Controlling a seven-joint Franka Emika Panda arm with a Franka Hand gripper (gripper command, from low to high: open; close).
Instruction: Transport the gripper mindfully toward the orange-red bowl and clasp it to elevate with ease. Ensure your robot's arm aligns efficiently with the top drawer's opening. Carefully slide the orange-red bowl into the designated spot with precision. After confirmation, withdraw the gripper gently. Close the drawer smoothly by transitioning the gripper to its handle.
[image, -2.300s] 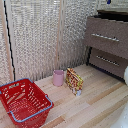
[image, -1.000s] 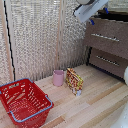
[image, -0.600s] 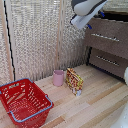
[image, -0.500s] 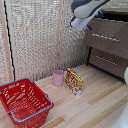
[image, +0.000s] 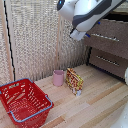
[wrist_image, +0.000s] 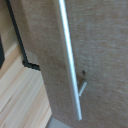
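**Exterior view: hand up beside the top drawer front, bowl out of sight**

Exterior view shows the gripper (image: 79, 35) hanging high in the scene, its short blue-tipped fingers (image: 87, 35) pointing toward the top drawer (image: 112, 41). The jaws are released, wide open. Nothing is visibly held between them. Just beside them runs the handle (image: 105, 37), a thin silver bar; touching or apart cannot be told. The wrist view is filled by that grey-brown front (wrist_image: 100, 55), with the bar (wrist_image: 69, 57) crossing it. Above the jaws rises the robot's arm (image: 92, 11), glossy white. Below the drawer sits the shorter drawer front (image: 109, 62). Well below the jaws, on the wooden floor (image: 95, 102), stand a pink cup (image: 58, 78) and a snack packet (image: 74, 81) just beside each other. Furthest from the jaws is the red basket (image: 22, 102). The orange-red bowl appears in neither view.
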